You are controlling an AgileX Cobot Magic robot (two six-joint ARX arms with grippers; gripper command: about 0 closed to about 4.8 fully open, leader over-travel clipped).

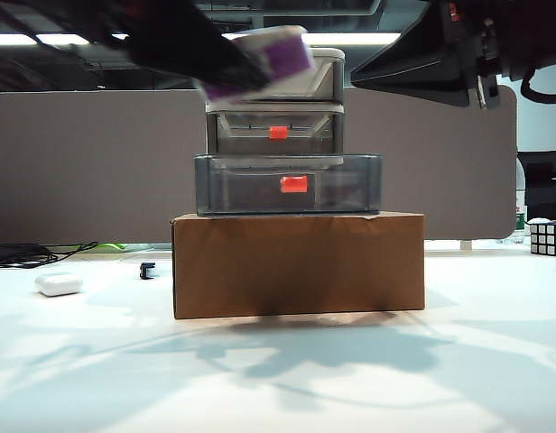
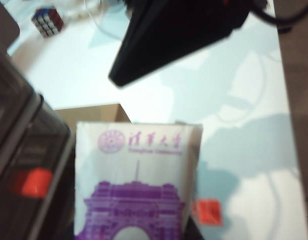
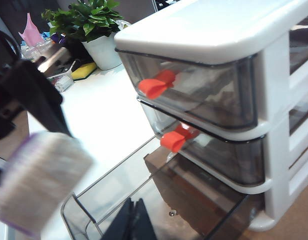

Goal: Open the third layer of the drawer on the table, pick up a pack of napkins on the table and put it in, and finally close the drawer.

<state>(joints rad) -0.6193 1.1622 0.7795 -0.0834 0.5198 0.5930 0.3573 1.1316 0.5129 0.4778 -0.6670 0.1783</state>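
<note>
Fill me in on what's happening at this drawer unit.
The left pincer holds the pack of napkins up in the air beside the drawer, which sits on a cardboard box. The third layer is already pulled out. The right pincer hangs shut over that open tier, holding nothing.

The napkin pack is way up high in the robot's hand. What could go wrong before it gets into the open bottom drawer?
1. The pack of napkins, carried by the left gripper, hangs level with the cabinet's top tier; it might bump the drawer.
2. The third layer is pulled out and shallow; a drop from high up may miss it.
3. The right gripper sits at that open tier, so the arms could collide.
</note>
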